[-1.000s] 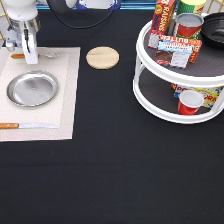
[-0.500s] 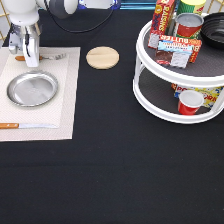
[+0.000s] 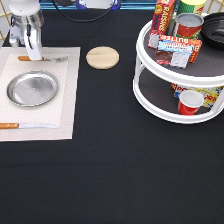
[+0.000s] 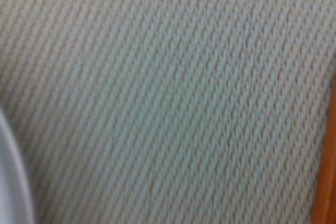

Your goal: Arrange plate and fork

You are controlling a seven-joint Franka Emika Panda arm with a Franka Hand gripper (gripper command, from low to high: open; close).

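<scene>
Since half a second ago the gripper (image 3: 34, 54) has lifted slightly and the fork (image 3: 44, 59) now shows more fully beneath it, lying flat on the placemat (image 3: 67, 100). The fork sits along the mat's far edge toward the exterior view's top, its wooden handle pointing to the exterior view's left and its tines to the right, just above the plate (image 3: 32, 88). The gripper hangs right over the middle of the fork, at or just above it; whether its fingers are spread or closed cannot be told, since they merge into one pale shape. The plate rests on the mat, apart from the fork. A knife (image 3: 27, 125) lies along the mat's edge nearest the exterior view's bottom, handle to the left. A round wooden coaster (image 3: 102, 57) sits on the black table (image 3: 125, 175) just right of the mat. Farther right stands a two-level white turntable rack (image 3: 150, 92) with cans, boxes and a red cup (image 3: 189, 102). The wrist view shows woven placemat (image 4: 187, 110), the plate's rim (image 4: 11, 175) at one edge and a strip of orange-brown fork handle (image 4: 328, 165) at the other.
</scene>
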